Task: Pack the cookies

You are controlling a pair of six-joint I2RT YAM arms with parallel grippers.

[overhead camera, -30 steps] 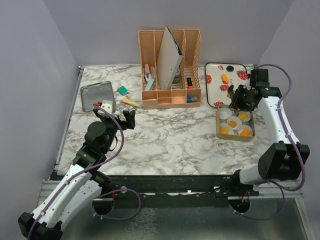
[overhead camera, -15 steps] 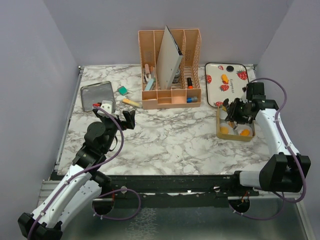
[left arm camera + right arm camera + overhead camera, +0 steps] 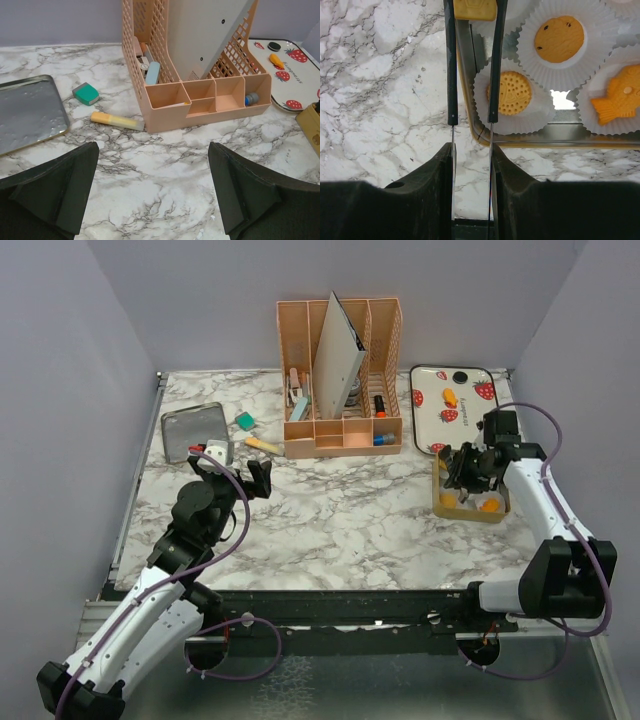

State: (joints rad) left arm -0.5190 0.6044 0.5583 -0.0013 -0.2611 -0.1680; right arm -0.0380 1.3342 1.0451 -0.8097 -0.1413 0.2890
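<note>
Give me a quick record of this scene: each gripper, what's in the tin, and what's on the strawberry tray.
left gripper: open, empty, above the marble table
right gripper: shut on a square cookie, over the tin
tin contents: white paper cups holding a plain round cookie, a dotted round cookie and a fish-shaped cookie
strawberry tray: one orange cookie on it

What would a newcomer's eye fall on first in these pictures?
The tall peach organizer at the back middle stands out first. At the right, the right pincer holds a square cookie over a gold tin of cookies in white cups.
</note>
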